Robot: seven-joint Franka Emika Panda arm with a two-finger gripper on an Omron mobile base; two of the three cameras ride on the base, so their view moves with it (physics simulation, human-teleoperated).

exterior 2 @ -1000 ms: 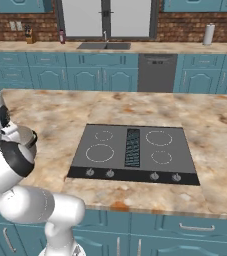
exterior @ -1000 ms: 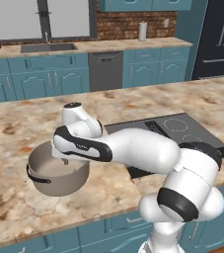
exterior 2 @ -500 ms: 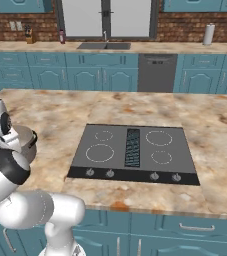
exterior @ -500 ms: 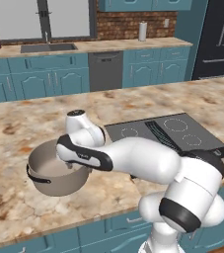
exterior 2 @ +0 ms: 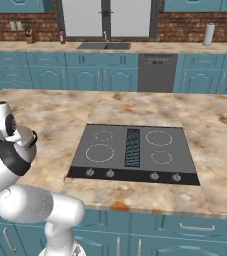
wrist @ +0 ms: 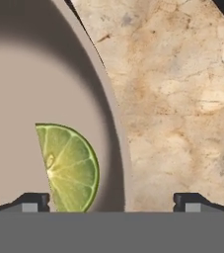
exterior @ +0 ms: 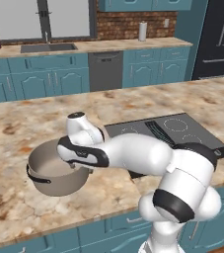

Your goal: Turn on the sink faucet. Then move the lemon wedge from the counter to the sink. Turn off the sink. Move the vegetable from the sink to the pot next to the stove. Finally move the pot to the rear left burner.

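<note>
The tan-grey pot (exterior: pixel 49 173) stands on the marbled counter (exterior: pixel 133 106), left of the stove (exterior: pixel 168 131). My gripper (wrist: pixel 111 202) points down over the pot's right rim (wrist: pixel 116 123). It is open: one fingertip is inside the pot and one is outside over the counter (wrist: pixel 182 99), and nothing is held. In the hand view the lemon wedge (wrist: pixel 69 168) lies on the pot's floor next to the inner fingertip. The sink (exterior: pixel 47 48) and its faucet (exterior: pixel 44 35) are on the far counter, well away from the arm.
The stove (exterior 2: pixel 135 147) has four white ring burners and a row of knobs along its front edge. A dishwasher (exterior: pixel 106 69) and teal cabinets line the back wall. A paper towel roll (exterior: pixel 142 30) stands at the back right beside a dark fridge (exterior: pixel 217 37).
The hand has sunk a little lower and shifted slightly right over the pot's right rim. The jaws have stayed open and the pot has not moved.
</note>
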